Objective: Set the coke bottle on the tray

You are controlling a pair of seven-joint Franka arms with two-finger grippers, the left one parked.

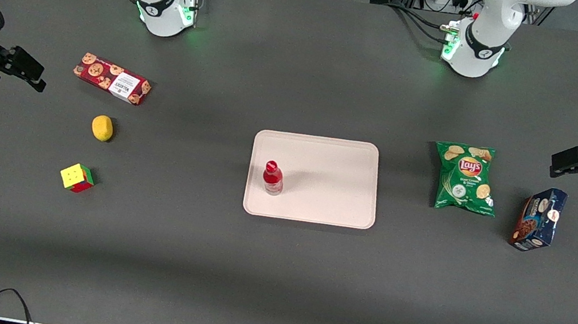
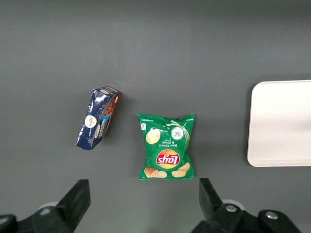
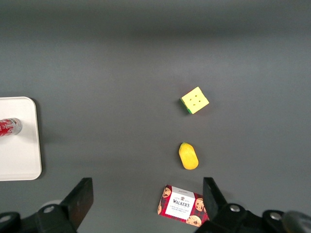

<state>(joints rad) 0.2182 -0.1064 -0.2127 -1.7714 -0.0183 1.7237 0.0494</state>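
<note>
Wide open and holding nothing, my gripper (image 1: 27, 75) hangs above the bench (image 1: 271, 275) at the left edge of the front frame, well apart from the tray (image 1: 324, 159) at the frame's centre. My wrist camera shows both dark fingers (image 3: 80, 201) spread, with part of the red cookie box visible between them.

At centre frame in the front view, the coke bottle (image 1: 272, 177) stands upright on the tray, red cap up, inside the tray's rim at the end nearer my working arm and closer to the front camera than the tray's middle. My wrist view catches only part of the bottle (image 3: 9, 127), its red label resting on the pale tray (image 3: 22, 160).

In the left part of the front frame, three items lie on the bench near my gripper: a red cookie box (image 1: 112, 79) farthest from the front camera, a yellow lemon (image 1: 102, 128) nearer to it, and a puzzle cube (image 1: 76, 177) nearest of the three, yellow face up. None touches another.

In the right part of the front frame, toward the parked arm's end of the bench, a green Lay's chip bag (image 1: 465, 178) lies flat, and a dark blue cookie pack (image 1: 538, 219) sits beside it, tilted.
</note>
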